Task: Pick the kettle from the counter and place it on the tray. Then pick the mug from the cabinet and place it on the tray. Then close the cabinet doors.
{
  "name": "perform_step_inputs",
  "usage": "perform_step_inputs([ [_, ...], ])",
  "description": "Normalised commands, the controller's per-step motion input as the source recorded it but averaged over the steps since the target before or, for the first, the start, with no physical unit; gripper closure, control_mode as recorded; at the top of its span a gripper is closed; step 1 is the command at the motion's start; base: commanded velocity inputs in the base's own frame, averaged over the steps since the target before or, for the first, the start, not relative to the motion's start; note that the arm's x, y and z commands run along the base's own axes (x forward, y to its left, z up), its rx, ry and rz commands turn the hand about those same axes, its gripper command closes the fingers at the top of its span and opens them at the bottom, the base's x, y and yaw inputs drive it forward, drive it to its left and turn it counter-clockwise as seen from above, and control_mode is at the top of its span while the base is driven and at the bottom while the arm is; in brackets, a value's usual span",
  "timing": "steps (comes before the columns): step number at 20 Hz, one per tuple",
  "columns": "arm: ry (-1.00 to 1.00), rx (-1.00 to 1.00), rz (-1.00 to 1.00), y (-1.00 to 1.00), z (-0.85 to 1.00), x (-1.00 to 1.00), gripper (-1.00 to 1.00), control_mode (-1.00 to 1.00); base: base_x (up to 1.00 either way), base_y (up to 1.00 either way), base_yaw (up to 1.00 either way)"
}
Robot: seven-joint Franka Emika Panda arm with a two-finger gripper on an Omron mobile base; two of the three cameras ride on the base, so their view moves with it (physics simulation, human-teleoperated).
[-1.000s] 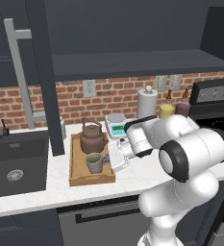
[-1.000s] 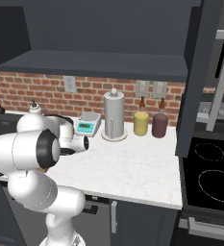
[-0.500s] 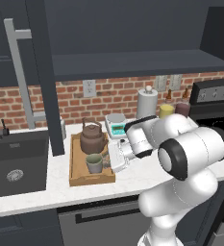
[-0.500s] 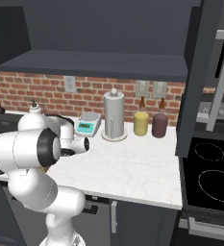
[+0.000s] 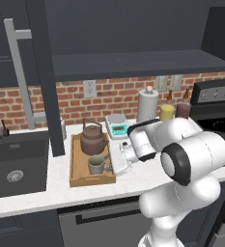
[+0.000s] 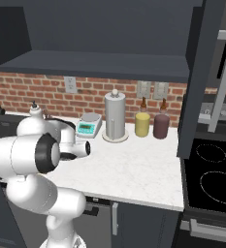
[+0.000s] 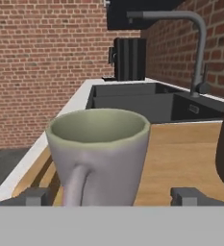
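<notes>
Mug [image 7: 99, 153] stands upright on tray [image 5: 77, 170] (kettle [image 5: 93, 140] at twelve o'clock); pincer [image 7: 111, 196] spread wide, holding nothing; cabinet doors' rigid bar handle [image 5: 23, 77] suits grasping.

Claw [image 7: 111, 196] low, level, jaws wide apart

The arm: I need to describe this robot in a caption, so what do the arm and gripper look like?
The arm is glossy white, built of rounded, bulbous segments with dark grey-black rings at the joints, seen from both base cameras. No cables or markings are visible. The gripper ends in two small, blocky dark grey fingertips, seen in the hand view.
</notes>
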Motion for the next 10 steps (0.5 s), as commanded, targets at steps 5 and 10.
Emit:
perform_step_inputs([
  [5, 0.0, 0.0, 0.0, -0.07, 0.09, -0.25, -1.0, -1.0, 0.0, 0.0, 0.0],
  [10, 0.0, 0.0, 0.0, -0.09, 0.28, -0.26, -1.0, -1.0, 0.0, 0.0, 0.0],
])
